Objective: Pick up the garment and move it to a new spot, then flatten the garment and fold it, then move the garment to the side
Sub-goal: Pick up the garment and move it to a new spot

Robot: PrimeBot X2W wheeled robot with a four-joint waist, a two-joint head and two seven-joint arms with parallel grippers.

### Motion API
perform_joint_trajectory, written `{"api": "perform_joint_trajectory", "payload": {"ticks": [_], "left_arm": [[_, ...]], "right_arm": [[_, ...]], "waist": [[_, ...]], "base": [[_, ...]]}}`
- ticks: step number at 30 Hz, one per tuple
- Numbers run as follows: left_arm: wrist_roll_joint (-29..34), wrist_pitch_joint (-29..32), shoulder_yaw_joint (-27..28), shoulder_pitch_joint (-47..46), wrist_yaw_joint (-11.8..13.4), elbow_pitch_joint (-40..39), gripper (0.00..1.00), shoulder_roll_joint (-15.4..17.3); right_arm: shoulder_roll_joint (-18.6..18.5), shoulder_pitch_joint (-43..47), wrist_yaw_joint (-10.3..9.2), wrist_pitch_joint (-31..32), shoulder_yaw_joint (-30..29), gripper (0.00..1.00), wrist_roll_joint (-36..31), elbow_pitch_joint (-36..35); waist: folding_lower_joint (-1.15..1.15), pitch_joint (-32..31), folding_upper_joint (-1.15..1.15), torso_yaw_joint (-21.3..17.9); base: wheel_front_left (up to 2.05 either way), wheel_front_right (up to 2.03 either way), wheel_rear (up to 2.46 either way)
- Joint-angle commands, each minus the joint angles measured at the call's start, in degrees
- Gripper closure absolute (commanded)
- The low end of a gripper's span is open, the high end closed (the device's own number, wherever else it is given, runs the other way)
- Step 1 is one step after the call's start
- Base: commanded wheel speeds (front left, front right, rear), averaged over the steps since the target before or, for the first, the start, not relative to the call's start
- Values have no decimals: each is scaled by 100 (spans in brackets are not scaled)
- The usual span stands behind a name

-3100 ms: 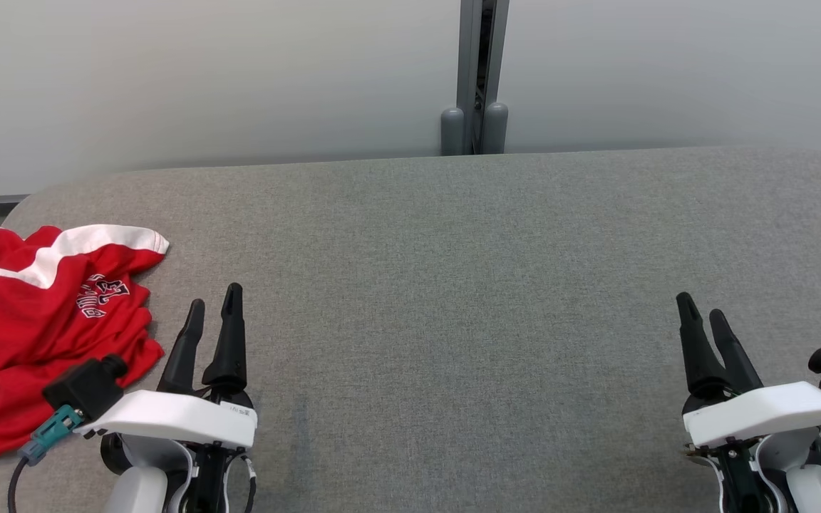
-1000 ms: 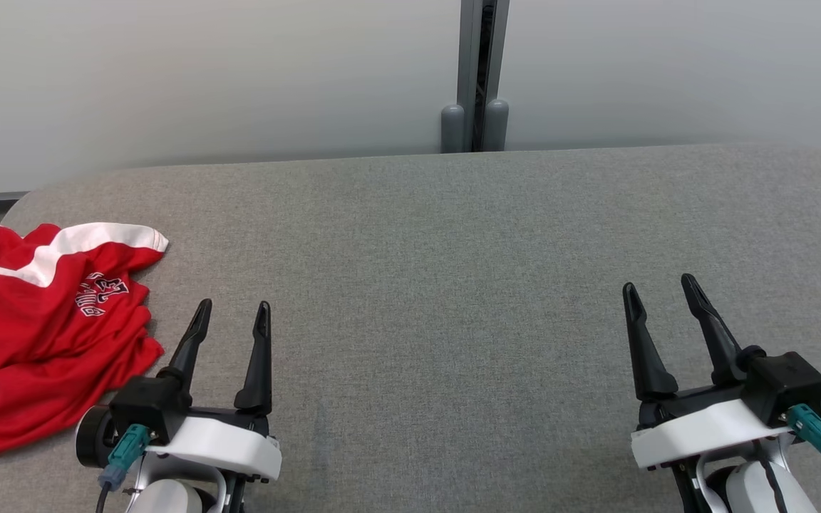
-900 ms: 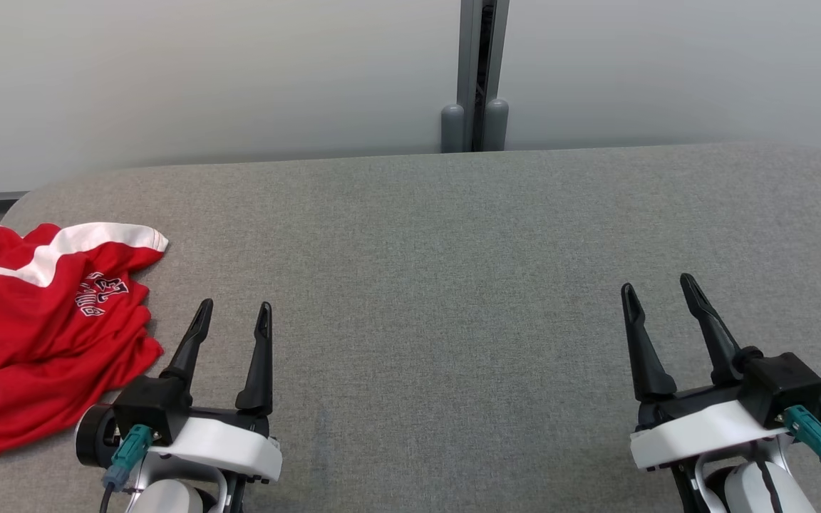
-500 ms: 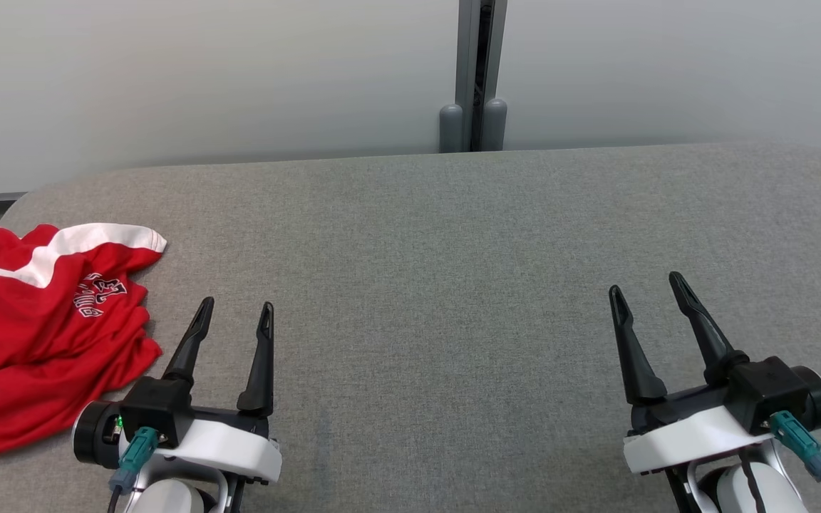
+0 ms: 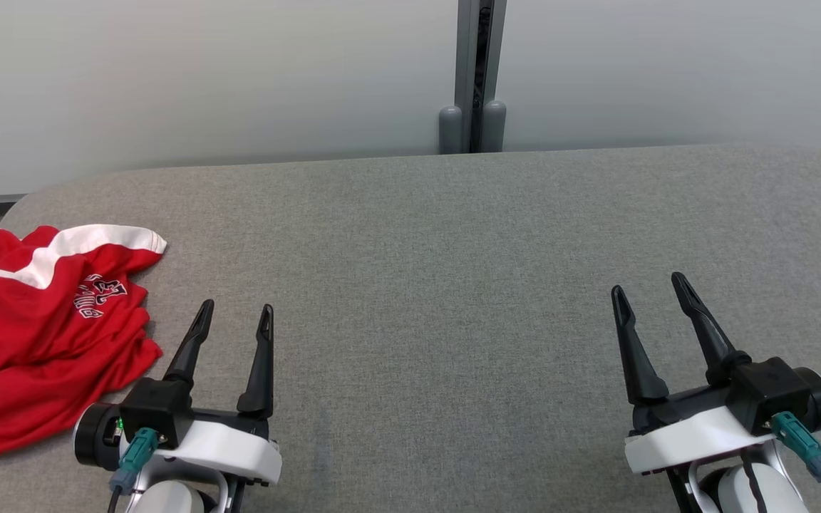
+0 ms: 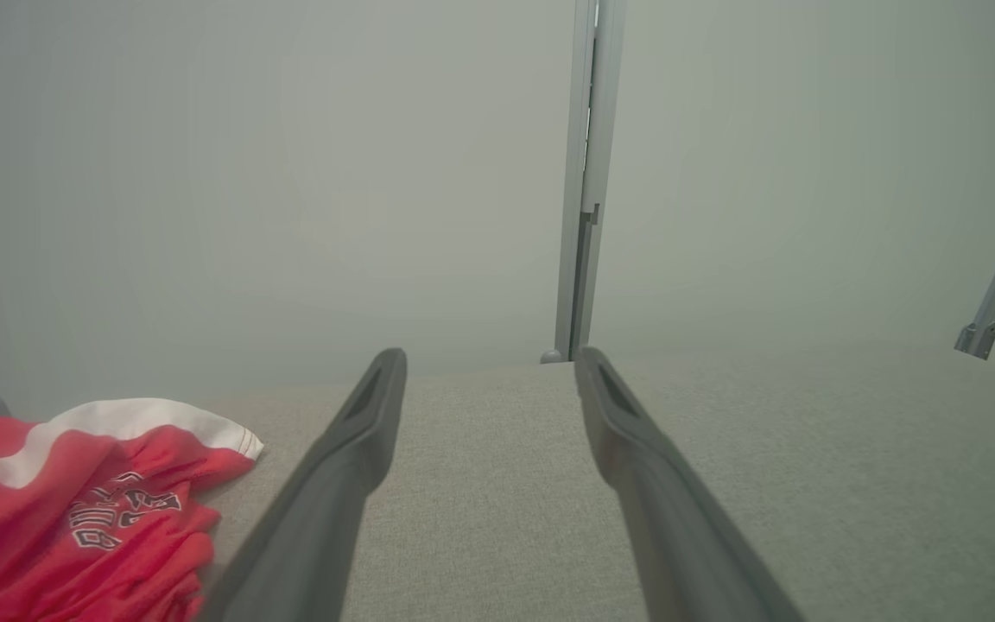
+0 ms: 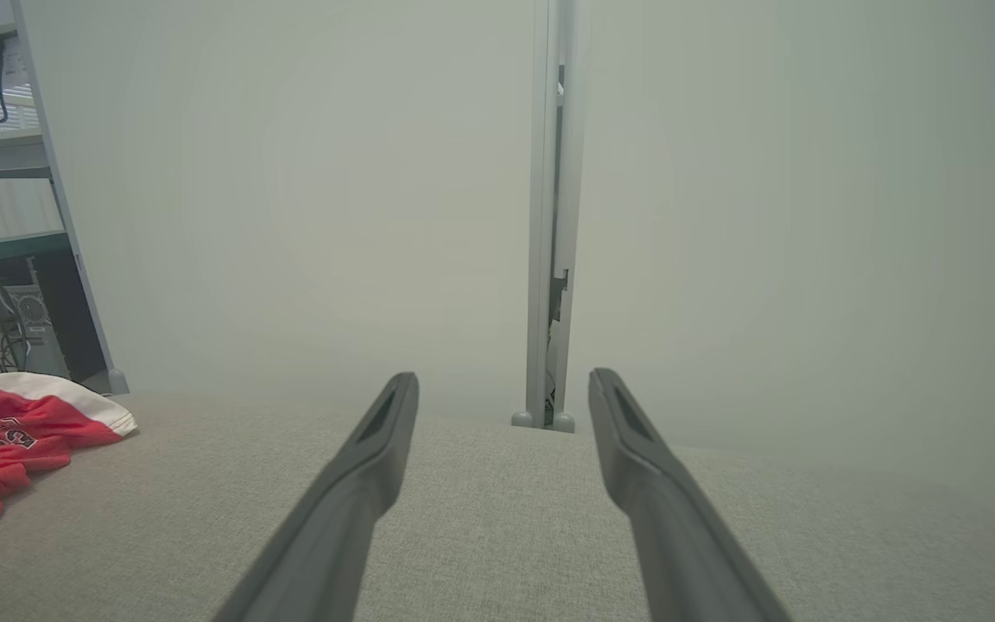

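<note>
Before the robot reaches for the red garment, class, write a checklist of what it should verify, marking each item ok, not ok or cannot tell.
1. Left gripper open and empty: ok.
2. Right gripper open and empty: ok.
3. Nothing lies on the garment: ok.
4. Table bare beside it for a new spot: ok.
5. Garment flat: not ok, crumpled.
6. Garment's far left side on the table: cannot tell, cut off by the picture edge.
</note>
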Motion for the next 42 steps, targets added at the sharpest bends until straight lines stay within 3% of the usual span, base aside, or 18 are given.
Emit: {"api": "perform_joint_trajectory", "payload": {"ticks": [1, 18, 42], "left_arm": [[1, -25, 9, -17, 4, 18, 0, 25], [-329, -25, 7, -151, 102, -168, 0, 25], [-542, -25, 55, -218, 347, -332, 0, 24]], "right_arm": [[-13, 56, 13, -37, -9, 0, -25, 18], [-12, -58, 13, -37, 78, 0, 58, -40], [-165, -147, 13, -37, 132, 0, 35, -153]], "waist": [[-1, 3, 0, 8], [-1, 137, 0, 529], [-1, 391, 0, 1831]], "base": [[0, 0, 0], [0, 0, 0], [0, 0, 0]]}}
